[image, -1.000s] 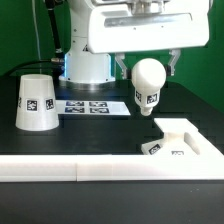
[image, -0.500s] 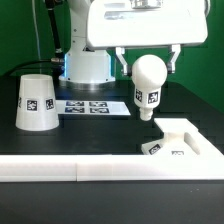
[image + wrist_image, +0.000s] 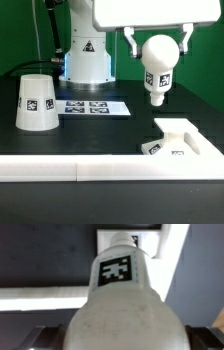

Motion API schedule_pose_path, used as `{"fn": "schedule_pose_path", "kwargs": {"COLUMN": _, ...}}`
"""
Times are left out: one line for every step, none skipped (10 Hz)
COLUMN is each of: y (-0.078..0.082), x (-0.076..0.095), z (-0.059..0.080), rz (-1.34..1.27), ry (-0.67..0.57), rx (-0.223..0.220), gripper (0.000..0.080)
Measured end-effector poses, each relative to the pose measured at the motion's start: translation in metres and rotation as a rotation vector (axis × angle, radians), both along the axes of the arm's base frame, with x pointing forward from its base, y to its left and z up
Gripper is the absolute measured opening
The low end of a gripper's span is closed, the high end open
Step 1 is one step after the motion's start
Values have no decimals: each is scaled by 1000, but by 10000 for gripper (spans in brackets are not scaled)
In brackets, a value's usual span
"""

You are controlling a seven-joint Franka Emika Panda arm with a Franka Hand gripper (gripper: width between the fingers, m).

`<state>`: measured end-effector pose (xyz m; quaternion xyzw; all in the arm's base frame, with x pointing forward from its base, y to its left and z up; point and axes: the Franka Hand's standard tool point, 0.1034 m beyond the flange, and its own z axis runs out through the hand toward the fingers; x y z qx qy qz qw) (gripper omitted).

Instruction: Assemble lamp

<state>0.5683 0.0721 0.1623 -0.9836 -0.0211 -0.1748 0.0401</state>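
Note:
My gripper (image 3: pixel 157 40) is shut on the ball-shaped bulb (image 3: pixel 158 64), which hangs in the air with its narrow neck down, well above the table. The bulb carries a square tag and fills the wrist view (image 3: pixel 120 297), with dark fingers (image 3: pixel 42 336) on both sides of its round end. The low angular base (image 3: pixel 180 140) sits on the table below and to the exterior view's right of the bulb, and shows in the wrist view (image 3: pixel 125 236) past the bulb's neck. The cone shade (image 3: pixel 36 102) stands at the exterior view's left.
The marker board (image 3: pixel 93 107) lies flat between the shade and the arm's pedestal (image 3: pixel 87 62). A white rail (image 3: pixel 70 169) runs across the table.
The gripper has risen with the bulb and shifted slightly toward the exterior view's right, closer to above the base. Shade and base have not moved.

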Motion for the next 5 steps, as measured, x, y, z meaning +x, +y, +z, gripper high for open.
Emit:
{"fn": "schedule_pose_path", "kwargs": {"y": 0, "x": -1, "z": -2, "rz": 0, "ry": 5, "rx": 0, "gripper": 579}}
{"fn": "schedule_pose_path", "kwargs": {"y": -1, "x": 2, "z": 0, "rz": -4, "ry": -40, "rx": -3, "gripper": 579}}
{"fn": "schedule_pose_path", "kwargs": {"y": 1, "x": 2, "z": 0, "rz": -4, "ry": -67, "rx": -5, "gripper": 579}}
{"fn": "schedule_pose_path", "kwargs": {"y": 11, "x": 8, "z": 2, "rz": 12, "ry": -64, "rx": -3, "gripper": 579}}
{"fn": "schedule_pose_path", "kwargs": {"y": 16, "x": 15, "z": 7, "rz": 26, "ry": -75, "rx": -3, "gripper": 579}}
